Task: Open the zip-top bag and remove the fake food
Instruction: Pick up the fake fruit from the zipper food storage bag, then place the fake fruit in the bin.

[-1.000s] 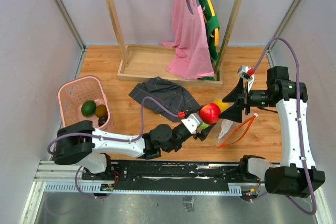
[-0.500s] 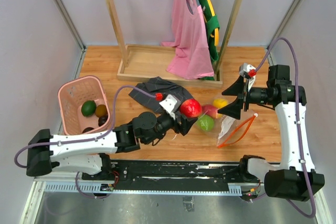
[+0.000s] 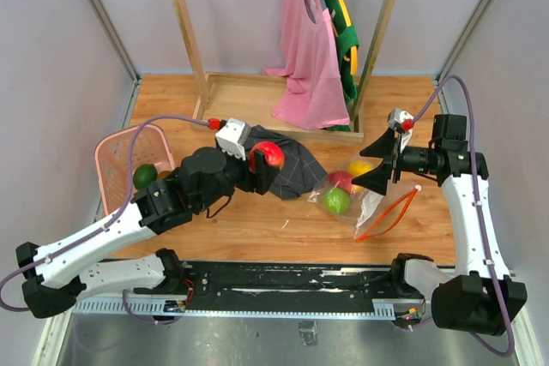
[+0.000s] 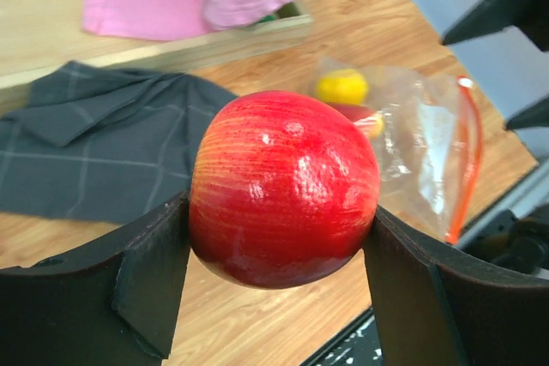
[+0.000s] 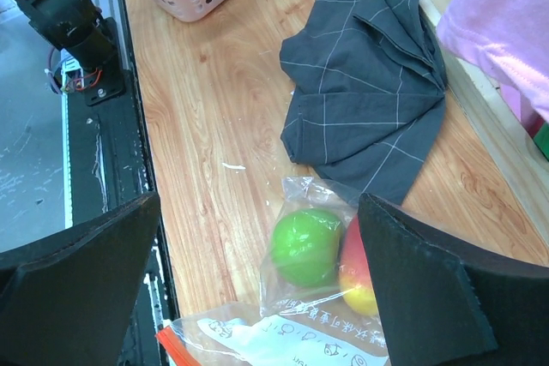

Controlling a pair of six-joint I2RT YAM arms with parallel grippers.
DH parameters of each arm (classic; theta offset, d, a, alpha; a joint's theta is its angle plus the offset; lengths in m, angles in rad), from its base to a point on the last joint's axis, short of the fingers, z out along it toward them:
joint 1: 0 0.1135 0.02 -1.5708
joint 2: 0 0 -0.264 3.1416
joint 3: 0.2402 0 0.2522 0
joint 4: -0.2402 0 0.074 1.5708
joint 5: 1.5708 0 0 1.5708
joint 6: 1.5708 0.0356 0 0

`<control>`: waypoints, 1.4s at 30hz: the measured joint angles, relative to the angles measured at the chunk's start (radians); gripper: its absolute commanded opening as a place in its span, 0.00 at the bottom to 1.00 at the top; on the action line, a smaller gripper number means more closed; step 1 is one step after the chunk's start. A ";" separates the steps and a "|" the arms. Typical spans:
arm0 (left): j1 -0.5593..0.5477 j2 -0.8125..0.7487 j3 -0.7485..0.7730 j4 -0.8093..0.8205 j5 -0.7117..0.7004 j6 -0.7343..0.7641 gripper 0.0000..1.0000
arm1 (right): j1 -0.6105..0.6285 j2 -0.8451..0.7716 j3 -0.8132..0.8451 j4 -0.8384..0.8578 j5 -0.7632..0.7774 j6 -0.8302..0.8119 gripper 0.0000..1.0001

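My left gripper [image 3: 262, 163] is shut on a glossy red apple [image 3: 269, 156], held in the air over the grey checked cloth [image 3: 276, 162]; the apple fills the left wrist view [image 4: 283, 186] between both fingers. The clear zip-top bag [image 3: 367, 199] lies on the wood to the right, its orange-red zip strip [image 3: 390, 214] at the near side. Inside it are a lime green fruit [image 3: 336, 201], a red-yellow mango-shaped fruit [image 3: 345, 180] and a yellow fruit [image 3: 359, 167]. My right gripper [image 3: 377, 176] is open and empty, above the bag; the green fruit [image 5: 305, 246] lies between its fingers below.
A pink slotted basket [image 3: 114, 158] at the left holds a dark green fruit [image 3: 144, 176]. A wooden clothes rack [image 3: 279, 117] with a pink garment [image 3: 309, 66] stands at the back. The rail [image 3: 274, 285] runs along the near edge.
My left gripper has carried the red apple leftward from beside the bag to over the grey cloth. The right gripper has stayed open above the bag.
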State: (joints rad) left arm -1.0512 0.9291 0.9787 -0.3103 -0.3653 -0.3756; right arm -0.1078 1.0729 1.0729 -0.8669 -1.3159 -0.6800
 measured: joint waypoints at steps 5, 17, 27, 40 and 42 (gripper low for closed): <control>0.116 -0.005 0.063 -0.161 0.007 0.002 0.00 | -0.015 -0.017 -0.064 0.062 -0.010 0.018 0.98; 0.478 -0.016 0.103 -0.299 0.082 0.078 0.00 | -0.047 -0.021 -0.116 0.111 -0.026 0.022 0.98; 0.697 -0.040 0.074 -0.289 0.119 0.111 0.00 | -0.047 -0.035 -0.116 0.111 -0.010 0.021 0.98; 1.046 -0.061 -0.062 -0.148 0.196 0.057 0.00 | -0.047 -0.056 -0.116 0.093 0.016 -0.001 0.98; 1.091 -0.064 -0.077 -0.126 0.203 0.041 0.00 | -0.047 -0.059 -0.116 0.087 0.019 -0.003 0.98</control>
State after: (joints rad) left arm 0.0395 0.8650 0.9020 -0.4358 -0.1623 -0.3347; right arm -0.1551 1.0142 0.9565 -0.7803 -1.2972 -0.6834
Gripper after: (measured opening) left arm 0.755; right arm 0.984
